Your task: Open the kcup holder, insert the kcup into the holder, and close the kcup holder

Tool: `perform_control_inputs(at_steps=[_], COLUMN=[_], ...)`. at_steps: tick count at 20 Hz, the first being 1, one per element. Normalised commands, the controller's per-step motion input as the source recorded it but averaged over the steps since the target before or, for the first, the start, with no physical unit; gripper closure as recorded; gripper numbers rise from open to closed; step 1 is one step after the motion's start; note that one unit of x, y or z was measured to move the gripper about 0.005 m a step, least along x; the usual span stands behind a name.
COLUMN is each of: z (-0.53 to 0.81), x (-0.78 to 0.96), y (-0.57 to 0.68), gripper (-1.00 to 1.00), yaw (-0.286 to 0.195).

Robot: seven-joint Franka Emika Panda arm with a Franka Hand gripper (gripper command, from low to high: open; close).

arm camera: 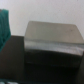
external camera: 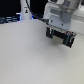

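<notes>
The kcup holder (arm camera: pixel 52 44) fills the middle of the wrist view as a dark box with a greyish, shiny top; its drawer fronts are too blurred to make out. In the exterior view it is a small greyish block between my gripper's fingers at the upper right. The gripper hangs from the white arm with the box between its two black fingers (external camera: pixel 49 32). The kcup is out of view in both frames.
A white upright cylinder with a blue glow (external camera: pixel 25 12) stands at the back on the exterior view's left. The teal pad of my gripper's finger sits beside the box in the wrist view. The pale table (external camera: pixel 30 57) stretches across the front.
</notes>
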Motion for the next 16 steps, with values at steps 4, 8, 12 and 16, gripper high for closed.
perform_control_inputs(at_steps=[4,8,12,16], z=[-0.09,-0.05,-0.04,-0.03], x=[-0.38,-0.39,-0.42,-0.51], y=[0.25,0.33,0.36,0.33], gripper=[-1.0,-1.0,-1.0,-1.0], yaw=[0.173,0.15,0.136,0.165])
